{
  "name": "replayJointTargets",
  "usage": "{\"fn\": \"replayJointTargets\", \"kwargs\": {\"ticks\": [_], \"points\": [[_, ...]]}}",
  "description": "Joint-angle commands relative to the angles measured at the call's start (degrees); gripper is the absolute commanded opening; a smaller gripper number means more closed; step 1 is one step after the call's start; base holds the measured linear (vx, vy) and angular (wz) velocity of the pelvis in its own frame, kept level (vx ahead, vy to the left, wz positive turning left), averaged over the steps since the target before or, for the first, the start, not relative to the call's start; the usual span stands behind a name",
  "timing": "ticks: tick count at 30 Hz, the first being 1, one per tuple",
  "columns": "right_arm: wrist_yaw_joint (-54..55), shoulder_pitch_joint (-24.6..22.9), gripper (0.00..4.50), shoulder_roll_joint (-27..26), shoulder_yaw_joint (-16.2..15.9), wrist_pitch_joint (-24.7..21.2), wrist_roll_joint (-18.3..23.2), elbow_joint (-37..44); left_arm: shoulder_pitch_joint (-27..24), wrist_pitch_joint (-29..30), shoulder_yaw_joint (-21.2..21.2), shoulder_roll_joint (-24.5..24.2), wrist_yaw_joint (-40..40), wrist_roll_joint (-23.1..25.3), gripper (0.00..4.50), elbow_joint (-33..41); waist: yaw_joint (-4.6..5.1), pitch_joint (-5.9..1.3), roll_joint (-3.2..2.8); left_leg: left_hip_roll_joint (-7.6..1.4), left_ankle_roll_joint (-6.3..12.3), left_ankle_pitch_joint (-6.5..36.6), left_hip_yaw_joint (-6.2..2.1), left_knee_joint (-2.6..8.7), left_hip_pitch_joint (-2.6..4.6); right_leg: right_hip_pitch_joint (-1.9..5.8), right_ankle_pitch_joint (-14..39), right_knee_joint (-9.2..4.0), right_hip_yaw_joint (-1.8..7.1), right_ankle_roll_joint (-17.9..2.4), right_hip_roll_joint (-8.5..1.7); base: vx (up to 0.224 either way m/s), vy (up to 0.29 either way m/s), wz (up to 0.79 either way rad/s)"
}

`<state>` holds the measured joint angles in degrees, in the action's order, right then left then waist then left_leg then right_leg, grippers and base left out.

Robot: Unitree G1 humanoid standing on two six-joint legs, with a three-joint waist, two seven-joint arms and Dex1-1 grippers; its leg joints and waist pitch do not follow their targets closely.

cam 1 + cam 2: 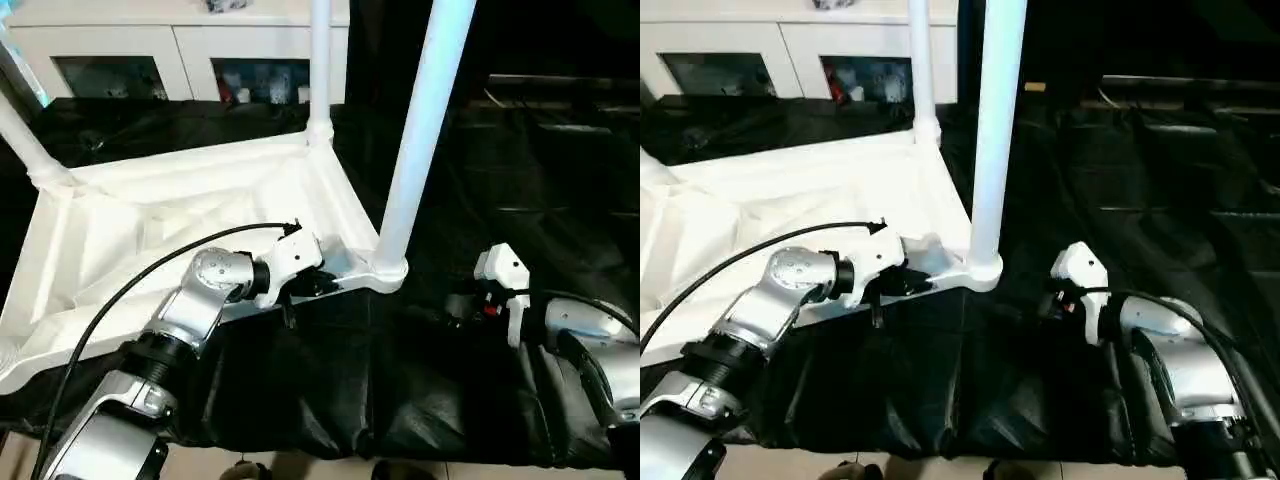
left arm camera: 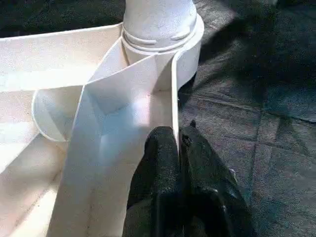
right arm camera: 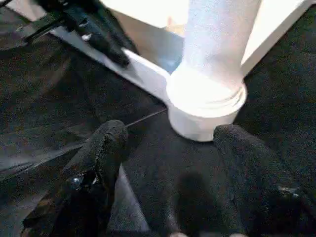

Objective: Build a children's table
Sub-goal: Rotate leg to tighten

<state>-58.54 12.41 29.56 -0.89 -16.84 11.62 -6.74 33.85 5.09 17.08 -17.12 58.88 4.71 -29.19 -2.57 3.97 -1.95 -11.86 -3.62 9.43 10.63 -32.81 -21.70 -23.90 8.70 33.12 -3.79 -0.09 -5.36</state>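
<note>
While tabletop (image 1: pixel 150 215) lies inverted | leg (image 1: pixel 420 130) in corner socket (image 1: pixel 385 268) | left pincer (image 2: pixel 178 148) clamps tabletop rim | right pincer (image 3: pixel 170 143) agape

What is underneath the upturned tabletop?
The tabletop lies on black cloth, which spreads out past its edges. What the cloth rests on is covered, as is anything directly beneath the tabletop.

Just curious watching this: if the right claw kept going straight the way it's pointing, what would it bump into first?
Most likely the round corner socket holding the nearest leg; the open right claw points straight at it.
</note>
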Motion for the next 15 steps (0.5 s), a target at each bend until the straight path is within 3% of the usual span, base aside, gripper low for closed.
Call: {"fn": "replayJointTargets", "kwargs": {"ticks": [1,4,15], "points": [[1.16,1.16,3.16,-0.31,0.71,0.55,0.02,-0.06,0.93,-1.77,0.91,-0.36,1.64,-0.49,0.00,-0.28,-0.30,-4.93,0.24,-0.92,4.40,11.38,-0.17,2.92,0.68,3.61,8.96,-3.05,1.72,-14.79,-2.03,0.000,0.000,0.00],[2.37,3.07,3.16,-1.15,0.39,1.19,-0.39,-1.80,0.85,-2.15,1.11,-0.66,2.77,-0.59,0.00,-0.53,-0.46,-5.14,-0.06,-0.88,4.97,10.08,-0.10,2.67,0.73,3.67,5.92,-2.65,1.71,-15.73,-1.98,0.000,0.000,0.00],[-1.14,8.97,3.16,-2.89,-3.72,3.22,-0.60,-8.12,0.90,-2.65,1.48,-1.58,4.41,-0.71,0.00,-0.63,-1.11,-5.09,-0.02,-0.98,3.70,12.11,-0.19,2.52,0.75,3.65,8.28,-2.38,1.74,-15.62,-2.11,0.000,0.000,0.00]]}}
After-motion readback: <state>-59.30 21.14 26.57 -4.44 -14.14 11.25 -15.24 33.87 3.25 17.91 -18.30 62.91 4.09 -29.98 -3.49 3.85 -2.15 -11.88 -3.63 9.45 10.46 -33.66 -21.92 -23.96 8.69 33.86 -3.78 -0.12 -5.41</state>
